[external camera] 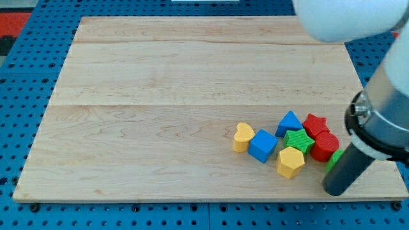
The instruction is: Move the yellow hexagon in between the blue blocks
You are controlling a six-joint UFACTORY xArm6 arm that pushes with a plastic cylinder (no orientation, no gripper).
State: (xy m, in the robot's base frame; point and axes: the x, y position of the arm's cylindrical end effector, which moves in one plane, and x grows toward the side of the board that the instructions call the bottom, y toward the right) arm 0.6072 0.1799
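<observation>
**Yellow hexagon sits below the blue pair, my rod low at the view's right**

The yellow hexagon (290, 161) lies near the tabletop's bottom right, just right of the blue cube (262, 145) and below the green star (298, 140), touching or nearly touching both; I cannot tell which. The blue triangle (289, 123) sits above the star, so the two blue blocks stand apart on a diagonal with the hexagon outside the gap between them.

A yellow heart (243, 137) rests against the cube's left side. To the right of the star are two red blocks: a red star (315, 124) above and a red block (325, 145), its shape hard to make out, below. One more green block (333, 161) peeks out beside my rod, mostly hidden, shape unreadable.

My tip (335, 189) comes down just right of the hexagon, near the tabletop's bottom edge. There is no hand on this rig, only the dark cylindrical rod, so there is nothing to be spread or pressed together. The arm's white housing is cut off at the view's top right.

The blocks look ridged on top. The tabletop (160, 96) is pale wood planks with visible grain, laid on a blue perforated base (19, 128); a red patch shows at the top left corner.
</observation>
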